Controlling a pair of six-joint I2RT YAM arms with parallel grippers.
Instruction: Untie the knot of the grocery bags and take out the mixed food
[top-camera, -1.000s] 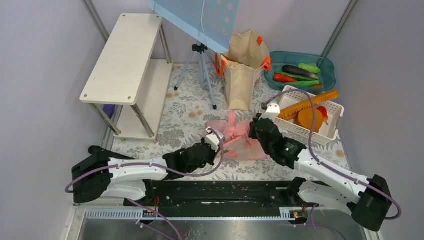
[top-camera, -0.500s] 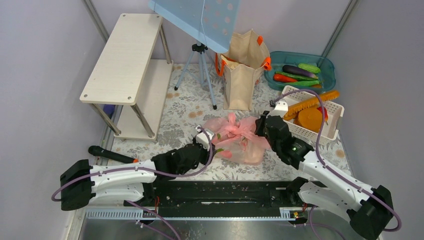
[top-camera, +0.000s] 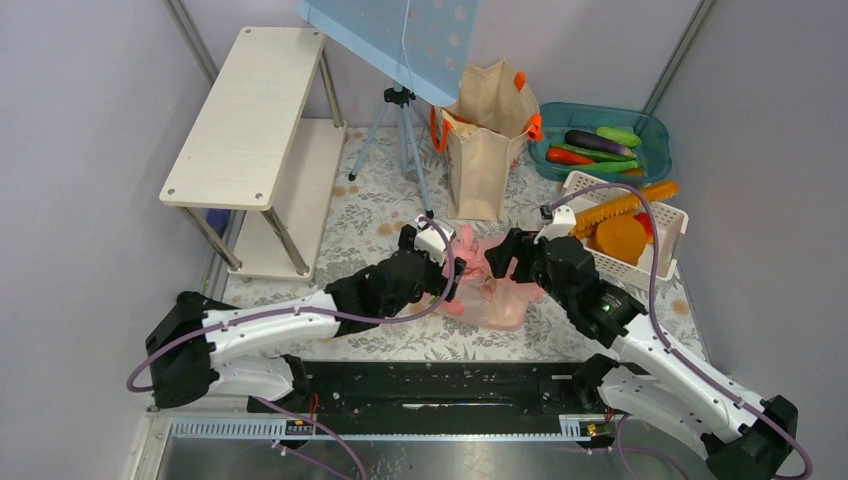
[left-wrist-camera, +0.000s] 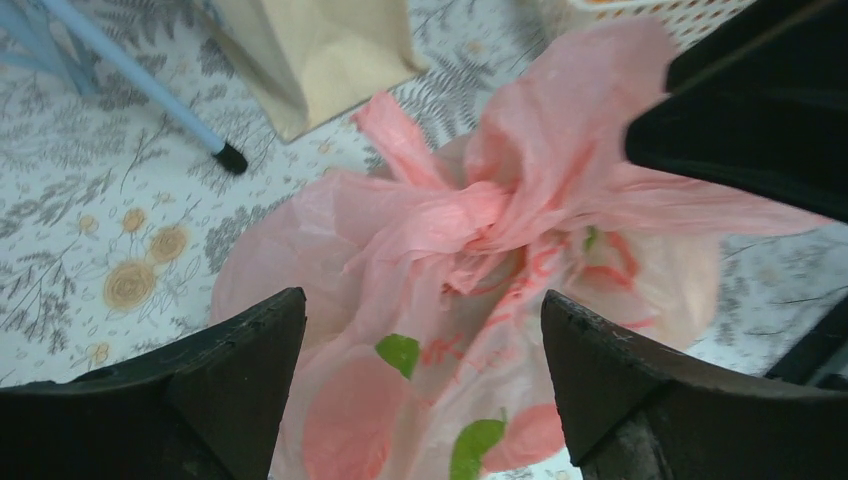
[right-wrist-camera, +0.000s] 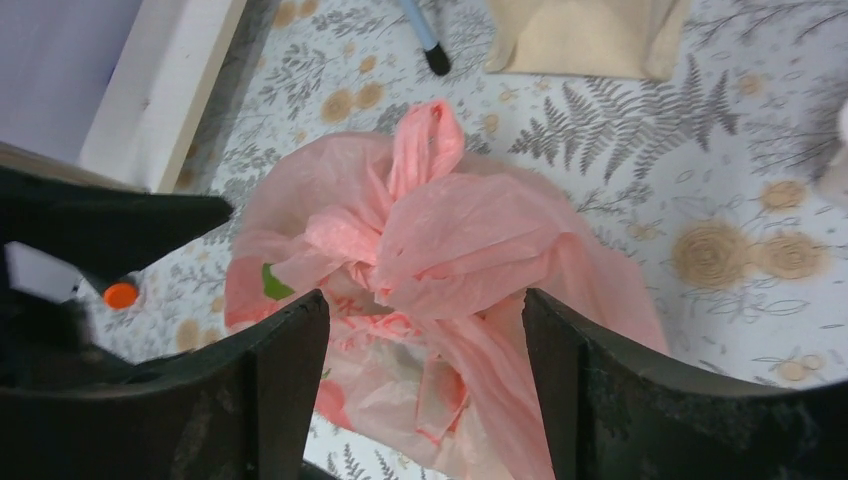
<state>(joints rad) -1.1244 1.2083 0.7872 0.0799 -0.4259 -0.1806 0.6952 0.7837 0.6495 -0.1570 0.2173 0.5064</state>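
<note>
The pink grocery bag (top-camera: 487, 283) lies knotted on the floral table between my two grippers. Its knot (left-wrist-camera: 470, 215) sits at the top middle, also clear in the right wrist view (right-wrist-camera: 395, 235). My left gripper (top-camera: 450, 268) is open above the bag's left side, jaws wide apart over the plastic (left-wrist-camera: 420, 380). My right gripper (top-camera: 508, 262) is open above the bag's right side, its fingers either side of the knot area (right-wrist-camera: 425, 340). The mixed food is hidden inside the bag; only printed red and green marks show.
A beige tote (top-camera: 484, 140) with orange handles stands behind the bag. A tripod (top-camera: 400, 130) stands left of it. A white basket (top-camera: 668, 250) and a teal tray (top-camera: 655, 135) hold toy food at the right. A wooden shelf (top-camera: 250, 110) is at the left.
Both grippers have let go and opened, and risen above the bag. The left arm has swung forward and right toward the knot. The bag is about the same size.
</note>
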